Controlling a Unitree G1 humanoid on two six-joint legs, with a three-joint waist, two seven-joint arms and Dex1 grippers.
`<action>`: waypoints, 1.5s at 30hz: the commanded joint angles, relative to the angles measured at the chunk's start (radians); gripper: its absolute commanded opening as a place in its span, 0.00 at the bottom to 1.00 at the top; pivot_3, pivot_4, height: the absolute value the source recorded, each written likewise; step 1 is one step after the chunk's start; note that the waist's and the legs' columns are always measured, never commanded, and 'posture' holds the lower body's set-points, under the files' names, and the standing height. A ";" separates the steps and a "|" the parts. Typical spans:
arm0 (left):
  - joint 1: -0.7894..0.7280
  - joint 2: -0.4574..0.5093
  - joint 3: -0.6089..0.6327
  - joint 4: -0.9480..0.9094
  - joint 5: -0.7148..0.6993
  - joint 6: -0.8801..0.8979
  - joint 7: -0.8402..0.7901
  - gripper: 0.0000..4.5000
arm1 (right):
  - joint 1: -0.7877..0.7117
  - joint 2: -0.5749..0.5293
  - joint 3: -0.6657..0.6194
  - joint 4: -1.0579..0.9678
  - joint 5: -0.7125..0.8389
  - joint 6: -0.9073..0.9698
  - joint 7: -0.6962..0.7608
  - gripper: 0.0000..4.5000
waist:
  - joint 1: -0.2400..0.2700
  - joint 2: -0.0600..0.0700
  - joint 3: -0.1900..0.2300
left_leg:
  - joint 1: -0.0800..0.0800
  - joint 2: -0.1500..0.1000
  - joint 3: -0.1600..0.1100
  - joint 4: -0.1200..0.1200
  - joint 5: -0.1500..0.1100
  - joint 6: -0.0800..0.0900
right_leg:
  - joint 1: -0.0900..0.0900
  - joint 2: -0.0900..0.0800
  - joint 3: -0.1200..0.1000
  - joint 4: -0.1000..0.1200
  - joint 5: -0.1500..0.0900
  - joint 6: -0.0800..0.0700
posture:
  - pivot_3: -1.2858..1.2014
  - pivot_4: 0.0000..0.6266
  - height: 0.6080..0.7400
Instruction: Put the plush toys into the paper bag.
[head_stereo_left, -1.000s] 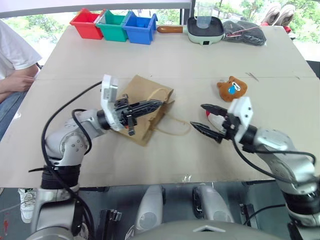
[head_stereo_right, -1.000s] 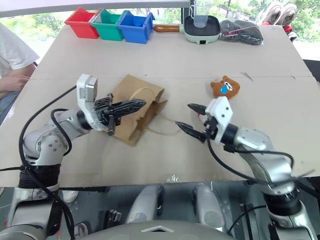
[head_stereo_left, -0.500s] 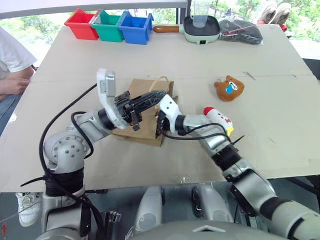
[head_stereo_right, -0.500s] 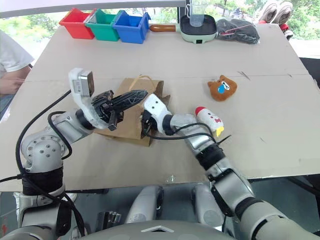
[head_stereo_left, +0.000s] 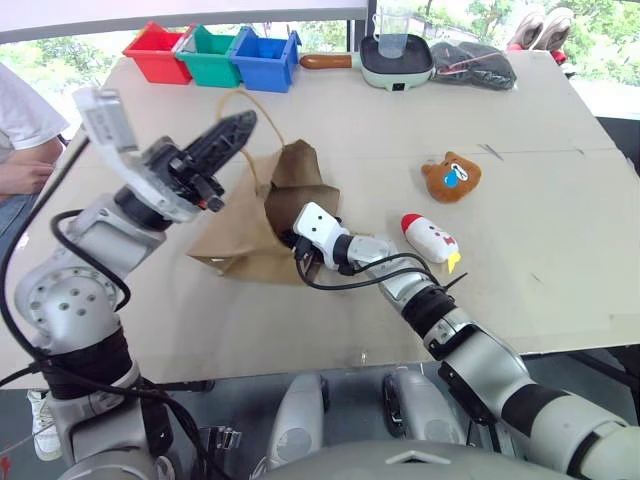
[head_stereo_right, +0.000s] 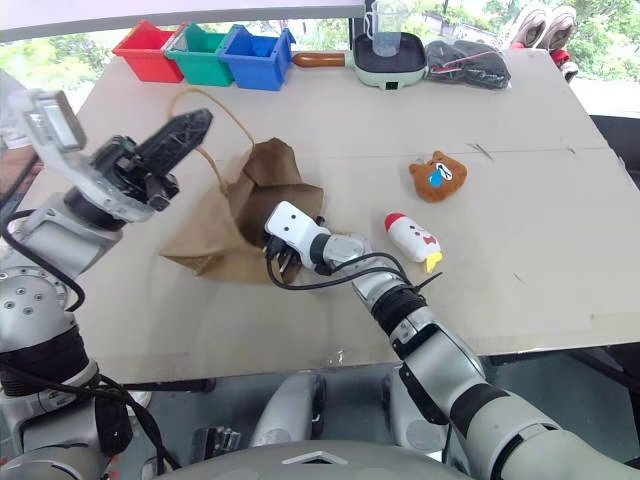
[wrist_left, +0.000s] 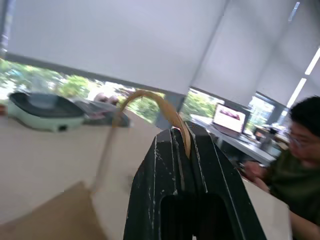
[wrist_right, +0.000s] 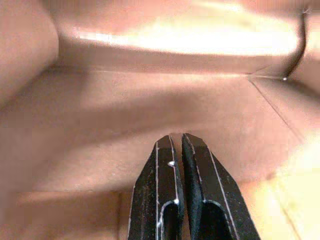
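Left eye view: left tool (head_stereo_left: 238, 128) pinches a loop handle, lifting the paper bag (head_stereo_left: 250, 225) open on the surface (head_stereo_left: 560, 160). Right tool (wrist_right: 181, 150), pressed together, sits inside the bag's mouth. Bear (head_stereo_left: 451, 177) and rocket (head_stereo_left: 429, 236) lie nearby, awaiting pickup next.

A wide beige tabletop (head_stereo_left: 560, 280) fills the room's middle, a seam running across it; daylight falls from windows (head_stereo_left: 60, 55) behind its far edge, greenery outside; pale roller blinds (wrist_left: 115, 40) hang above them, with strip lights (wrist_left: 300, 87) to one side; a laptop (wrist_left: 230, 119) glows on a desk farther off; grey floor (head_stereo_left: 240, 400) shows under the tabletop's near edge.
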 joint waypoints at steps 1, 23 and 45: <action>0.013 0.030 0.007 -0.043 0.058 -0.057 -0.020 0.00 | 0.006 0.069 -0.009 0.051 0.003 0.102 0.048 0.01 | 0.002 0.000 0.000 | 0.004 0.000 -0.001 0.000 0.000 0.000 | 0.004 0.000 0.000 0.000 0.000 0.000 | 0.52 0.24 1.00; 0.061 -0.033 -0.080 -0.029 0.176 -0.162 -0.109 0.00 | 0.154 -0.199 -0.177 -0.882 0.185 0.563 0.140 0.72 | 0.010 0.001 0.001 | -0.018 0.000 -0.004 0.001 0.000 0.000 | -0.014 -0.002 -0.005 -0.001 -0.001 -0.001 | 0.52 0.24 1.00; 0.000 -0.058 -0.154 0.014 0.193 -0.170 -0.193 0.00 | 0.549 -0.758 -0.382 -1.329 0.240 0.964 0.055 0.36 | 0.003 0.001 0.003 | -0.017 -0.001 0.000 0.001 0.000 0.000 | -0.015 0.000 0.000 -0.002 -0.001 -0.001 | 0.52 0.24 1.00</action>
